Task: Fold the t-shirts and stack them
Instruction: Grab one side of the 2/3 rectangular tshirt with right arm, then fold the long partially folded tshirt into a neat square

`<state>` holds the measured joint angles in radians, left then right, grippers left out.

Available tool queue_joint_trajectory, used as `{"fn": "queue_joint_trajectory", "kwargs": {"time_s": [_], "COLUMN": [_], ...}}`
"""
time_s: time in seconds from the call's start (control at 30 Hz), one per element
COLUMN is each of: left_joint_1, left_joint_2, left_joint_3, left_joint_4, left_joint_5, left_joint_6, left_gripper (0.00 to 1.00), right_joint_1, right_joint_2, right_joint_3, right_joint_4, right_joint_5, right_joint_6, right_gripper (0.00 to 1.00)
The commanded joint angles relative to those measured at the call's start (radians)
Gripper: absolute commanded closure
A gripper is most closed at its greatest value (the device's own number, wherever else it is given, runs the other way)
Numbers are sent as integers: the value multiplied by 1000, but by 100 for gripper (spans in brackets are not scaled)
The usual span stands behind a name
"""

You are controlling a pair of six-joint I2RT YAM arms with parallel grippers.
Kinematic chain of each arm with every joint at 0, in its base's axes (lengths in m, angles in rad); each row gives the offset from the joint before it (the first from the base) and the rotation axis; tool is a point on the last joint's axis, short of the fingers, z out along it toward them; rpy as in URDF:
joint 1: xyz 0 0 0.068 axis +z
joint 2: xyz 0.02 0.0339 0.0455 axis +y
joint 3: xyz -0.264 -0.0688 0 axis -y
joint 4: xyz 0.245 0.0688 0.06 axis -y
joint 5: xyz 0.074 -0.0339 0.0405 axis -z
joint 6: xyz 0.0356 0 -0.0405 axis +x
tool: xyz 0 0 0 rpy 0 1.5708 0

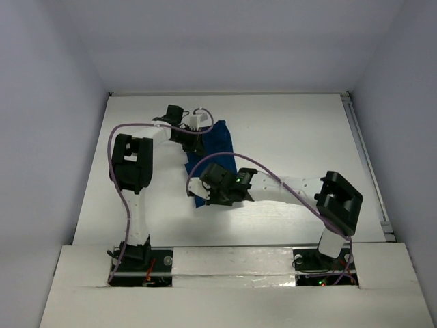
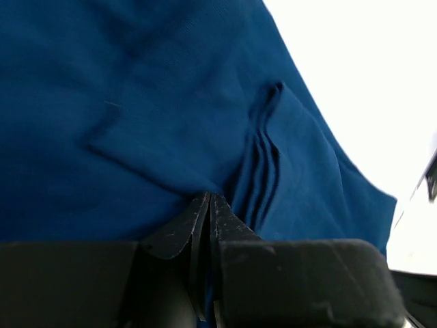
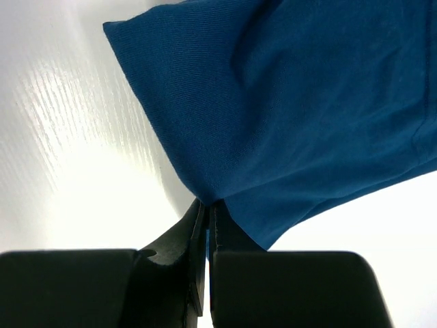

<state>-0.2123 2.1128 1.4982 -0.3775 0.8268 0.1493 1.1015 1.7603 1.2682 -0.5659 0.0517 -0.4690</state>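
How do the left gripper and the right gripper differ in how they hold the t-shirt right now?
The left gripper pinches bunched pleats inside the t-shirt; the right gripper pinches a flat edge. The left grips the shirt's middle, the right its near end. Both are shut on cloth.

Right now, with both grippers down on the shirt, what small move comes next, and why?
Probably raise both arms slightly together. The left gripper and right gripper each look shut on the t-shirt, which lies bunched on the table.
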Motion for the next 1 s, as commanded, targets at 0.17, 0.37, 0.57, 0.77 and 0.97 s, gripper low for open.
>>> {"fn": "queue_joint_trajectory", "kwargs": {"time_s": [0.17,0.37,0.57,0.77,0.97], "left_joint_1": [-114,-167,-182,-249,-300], "left_joint_2": [-22,-53,-22,-40,-57], "left_joint_3": [-121,-202,-256,-274,-270], "left_joint_4": [-129,-126,-103,-153,-238], "left_joint_5": [6,-77,-104,-77,1], "left_joint_6": [129,145,148,177,271], "left_gripper": [100,100,100,100,100], "right_joint_1": [12,12,12,12,12], "right_joint_2": [-44,-78,-131,-162,-137], "right_joint_3": [7,20,33,59,88], "right_joint_4": [-20,-43,-72,-100,-83], "right_joint_5": [-38,-36,-39,-12,49], "right_joint_6": [13,9,-2,-13,-40], "right_gripper": [100,100,100,100,100]}}
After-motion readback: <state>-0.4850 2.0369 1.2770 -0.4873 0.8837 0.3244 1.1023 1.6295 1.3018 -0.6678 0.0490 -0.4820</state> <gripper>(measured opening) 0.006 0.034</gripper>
